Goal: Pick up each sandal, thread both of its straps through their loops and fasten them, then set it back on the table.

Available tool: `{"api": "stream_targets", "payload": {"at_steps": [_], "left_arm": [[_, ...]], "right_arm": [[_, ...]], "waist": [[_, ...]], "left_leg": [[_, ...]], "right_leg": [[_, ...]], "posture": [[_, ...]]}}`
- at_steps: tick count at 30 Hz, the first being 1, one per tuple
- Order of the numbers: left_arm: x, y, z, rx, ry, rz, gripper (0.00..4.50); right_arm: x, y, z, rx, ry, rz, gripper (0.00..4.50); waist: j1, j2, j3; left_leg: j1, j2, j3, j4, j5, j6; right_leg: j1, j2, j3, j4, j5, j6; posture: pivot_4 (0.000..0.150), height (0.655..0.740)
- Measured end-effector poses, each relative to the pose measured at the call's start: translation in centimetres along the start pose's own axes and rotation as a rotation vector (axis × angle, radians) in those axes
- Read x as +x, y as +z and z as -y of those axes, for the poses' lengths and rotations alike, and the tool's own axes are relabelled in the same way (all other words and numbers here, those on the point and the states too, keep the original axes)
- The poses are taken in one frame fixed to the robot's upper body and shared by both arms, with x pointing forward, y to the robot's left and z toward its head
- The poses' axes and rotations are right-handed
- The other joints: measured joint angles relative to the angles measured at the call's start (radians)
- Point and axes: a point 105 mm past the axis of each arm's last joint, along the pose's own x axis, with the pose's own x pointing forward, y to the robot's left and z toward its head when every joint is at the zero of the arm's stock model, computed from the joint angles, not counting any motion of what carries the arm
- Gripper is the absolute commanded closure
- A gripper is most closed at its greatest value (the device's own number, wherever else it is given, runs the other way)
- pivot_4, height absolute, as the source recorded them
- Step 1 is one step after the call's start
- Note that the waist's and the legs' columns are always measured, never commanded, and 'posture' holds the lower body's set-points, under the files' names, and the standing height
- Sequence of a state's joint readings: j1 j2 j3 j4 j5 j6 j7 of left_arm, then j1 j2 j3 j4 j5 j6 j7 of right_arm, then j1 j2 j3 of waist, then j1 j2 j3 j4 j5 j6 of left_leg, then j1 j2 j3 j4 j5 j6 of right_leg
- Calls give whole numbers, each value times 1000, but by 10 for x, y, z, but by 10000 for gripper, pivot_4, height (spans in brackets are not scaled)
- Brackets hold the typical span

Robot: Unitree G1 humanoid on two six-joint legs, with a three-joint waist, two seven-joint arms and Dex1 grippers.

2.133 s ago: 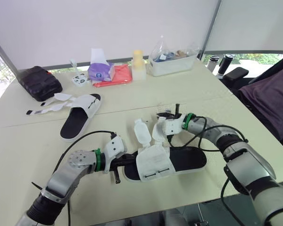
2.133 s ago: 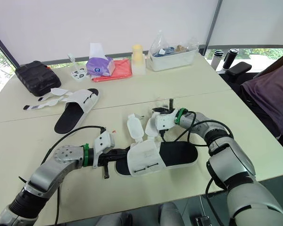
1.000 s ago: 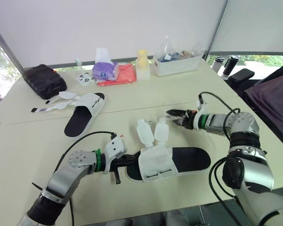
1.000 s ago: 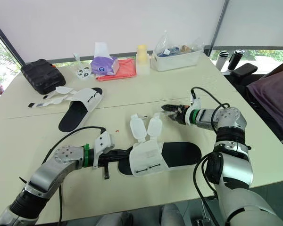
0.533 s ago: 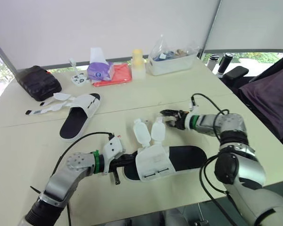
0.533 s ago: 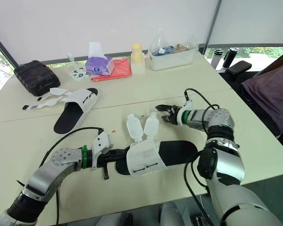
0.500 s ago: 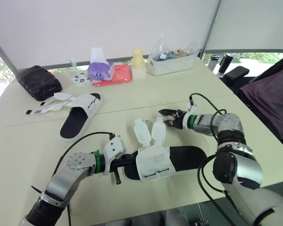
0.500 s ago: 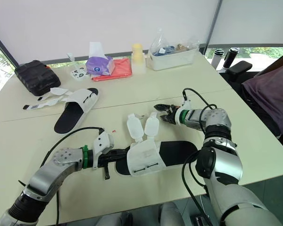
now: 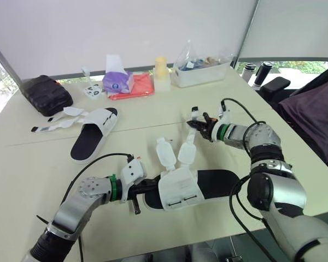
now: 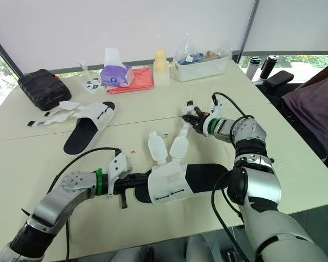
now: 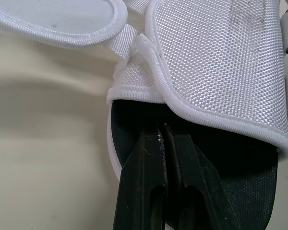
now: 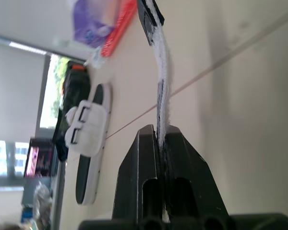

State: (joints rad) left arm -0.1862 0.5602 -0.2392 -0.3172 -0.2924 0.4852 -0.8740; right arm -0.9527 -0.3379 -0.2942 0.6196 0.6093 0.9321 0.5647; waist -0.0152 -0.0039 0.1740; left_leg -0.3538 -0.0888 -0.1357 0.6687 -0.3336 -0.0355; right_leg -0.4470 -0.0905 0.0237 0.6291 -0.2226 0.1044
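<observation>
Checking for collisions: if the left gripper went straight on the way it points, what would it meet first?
The near sandal's white upper: the left gripper has its tips over the black footbed, right at its edge. Whether they would slide beneath is unclear.

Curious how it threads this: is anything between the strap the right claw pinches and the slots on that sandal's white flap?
Nothing visible does. The right gripper pinches one strap; the slots on the near sandal's flap lie uncovered, and the second strap lies beside the first, not across the path.
</observation>
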Motion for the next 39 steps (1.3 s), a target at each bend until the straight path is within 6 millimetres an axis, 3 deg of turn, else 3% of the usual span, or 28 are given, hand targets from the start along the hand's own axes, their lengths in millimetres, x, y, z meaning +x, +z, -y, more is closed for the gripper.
{"api": "stream_targets", "payload": {"at_steps": [3,7,10,14,16,18,24,29,34,37,39], "left_arm": [[2,2,2,11,-20,4,43761],[0,1,-1,19,-19,-2,43761],[1,0,-2,15,-19,-3,43761],[4,-1,3,7,-45,-5,43761],[6,-1,3,6,-53,-4,43761],[7,-1,4,6,-61,-4,43761],[8,0,3,14,-76,-7,43761],[8,0,3,14,-77,-3,43761],[5,-2,1,9,-67,-5,43761],[5,-1,1,6,-64,-2,43761],[5,-1,1,1,-64,0,43761]], "right_arm": [[-30,-11,-36,-715,163,71,44390],[-59,-75,-71,-1389,473,27,44390],[-74,-97,-86,-1688,627,95,44390],[-84,-99,-93,-2028,722,227,44390],[-88,-100,-91,-2138,760,284,38782],[-92,-103,-83,-2200,795,265,31251],[-101,-110,-72,-2299,872,314,1610],[-113,-99,-56,-2332,783,243,697],[-147,-80,-2,-2231,474,-62,697],[-156,-65,17,-2040,241,-110,697],[-164,-48,16,-1712,67,-90,697]], "waist": [[9,0,0],[-7,0,0],[-7,-1,0],[0,-1,0],[2,-2,0],[3,-2,0],[2,-2,0],[8,-2,0],[4,-2,0],[-1,-2,0],[4,-1,0]], "left_leg": [[-3,-2,-1,0,0,0],[1,-1,3,0,0,0],[5,1,3,0,1,-3],[17,1,3,-2,-1,2],[17,1,2,-2,-1,2],[17,1,2,-1,0,0],[17,1,2,-2,2,-3],[16,0,1,-2,1,-3],[17,0,2,-2,0,-1],[17,2,4,-2,-2,3],[16,2,2,-2,-2,4]], "right_leg": [[-2,-1,-1,0,-1,1],[-1,-1,1,0,0,5],[2,1,2,0,2,5],[15,3,2,-1,2,4],[16,4,2,-1,2,4],[16,3,2,-1,2,4],[15,3,2,-2,2,4],[15,3,2,-2,2,4],[16,3,3,-3,2,4],[16,3,4,-3,2,4],[17,3,4,-3,2,4]], "posture": [[1500,7400],[1500,7400],[1500,7400],[1500,7400],[1500,7400],[1500,7400],[1500,7400],[1500,7400],[1500,7400],[1500,7400],[1500,7400]]}}
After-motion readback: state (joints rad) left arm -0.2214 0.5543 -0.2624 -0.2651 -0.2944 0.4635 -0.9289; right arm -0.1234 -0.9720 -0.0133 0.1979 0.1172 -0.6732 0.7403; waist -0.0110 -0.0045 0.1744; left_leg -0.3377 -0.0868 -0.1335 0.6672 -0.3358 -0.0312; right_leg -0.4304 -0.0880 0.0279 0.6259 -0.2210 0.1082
